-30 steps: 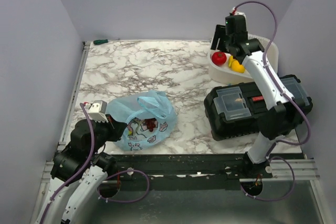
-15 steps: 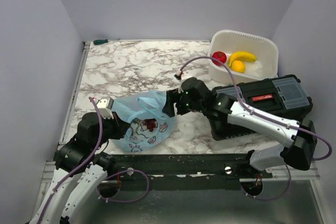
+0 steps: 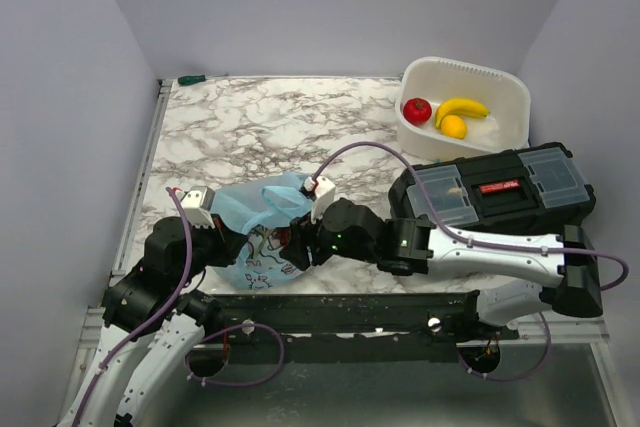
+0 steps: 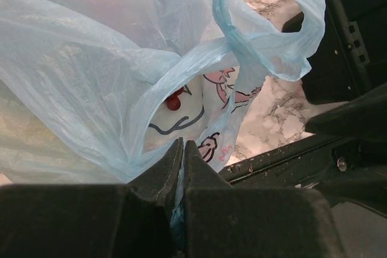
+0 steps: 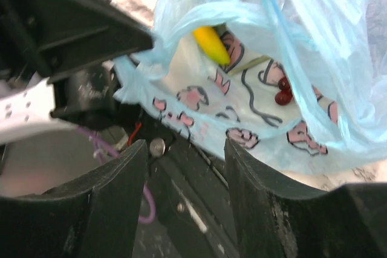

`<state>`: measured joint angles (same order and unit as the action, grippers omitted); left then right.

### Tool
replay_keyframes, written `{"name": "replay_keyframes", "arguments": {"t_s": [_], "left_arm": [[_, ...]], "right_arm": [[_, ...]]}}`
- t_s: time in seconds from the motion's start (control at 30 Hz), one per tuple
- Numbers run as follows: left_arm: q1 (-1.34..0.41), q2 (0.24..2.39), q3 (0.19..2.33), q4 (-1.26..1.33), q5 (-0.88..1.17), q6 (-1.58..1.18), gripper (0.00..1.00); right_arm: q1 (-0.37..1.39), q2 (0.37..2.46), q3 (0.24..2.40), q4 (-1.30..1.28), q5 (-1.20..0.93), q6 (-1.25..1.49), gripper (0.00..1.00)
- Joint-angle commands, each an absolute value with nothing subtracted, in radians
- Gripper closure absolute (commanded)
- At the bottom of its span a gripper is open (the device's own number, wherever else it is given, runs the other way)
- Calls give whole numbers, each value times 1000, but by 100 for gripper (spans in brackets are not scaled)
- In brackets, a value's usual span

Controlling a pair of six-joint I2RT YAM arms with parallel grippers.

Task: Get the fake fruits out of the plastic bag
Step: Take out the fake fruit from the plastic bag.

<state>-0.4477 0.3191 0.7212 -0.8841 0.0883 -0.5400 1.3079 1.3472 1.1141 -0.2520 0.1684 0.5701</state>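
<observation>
My left end effector (image 4: 182,149) is closed tight, its fingertips pinching a fold of the thin, crinkly light-blue plastic bag (image 3: 262,237) with pink-and-white cartoon print; the bag sits on the white-and-grey marbled worktop (image 3: 250,127) near its front edge. My right end effector (image 5: 184,149) stands partly open at the bag's right side, its two black fingers (image 5: 118,179) spread with nothing between them, pointing at the bag's mouth; I cannot tell whether they touch the film. Inside the bag, through the opening, a yellow plastic fruit (image 5: 211,45) shows, and beside it a small dark-red cluster (image 5: 283,92); one loop handle (image 4: 266,22) stands up above the bag. Well behind and to the right of the bag, a white plastic tub (image 3: 465,69) holds a red tomato (image 3: 417,110), a yellow banana (image 3: 463,107) and an orange citrus (image 3: 453,126); in front of the tub, to the right of the bag, lies a black toolbox (image 3: 490,202).
</observation>
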Motion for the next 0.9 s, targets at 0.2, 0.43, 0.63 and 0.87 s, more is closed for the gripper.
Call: {"name": "replay_keyframes", "arguments": {"t_s": [0.2, 0.43, 0.63, 0.87], "left_arm": [[-454, 253, 709, -879, 51, -554, 100], [-454, 274, 712, -881, 35, -562, 100], [-454, 309, 710, -877, 59, -552, 100], [-453, 336, 712, -879, 55, -553, 100]], "right_arm": [[1304, 1586, 1054, 134, 397, 530, 50], [1305, 1819, 1172, 56, 492, 537, 55], [1304, 1917, 1236, 14, 640, 529, 54], [1284, 1956, 1233, 2, 713, 514, 51]]}}
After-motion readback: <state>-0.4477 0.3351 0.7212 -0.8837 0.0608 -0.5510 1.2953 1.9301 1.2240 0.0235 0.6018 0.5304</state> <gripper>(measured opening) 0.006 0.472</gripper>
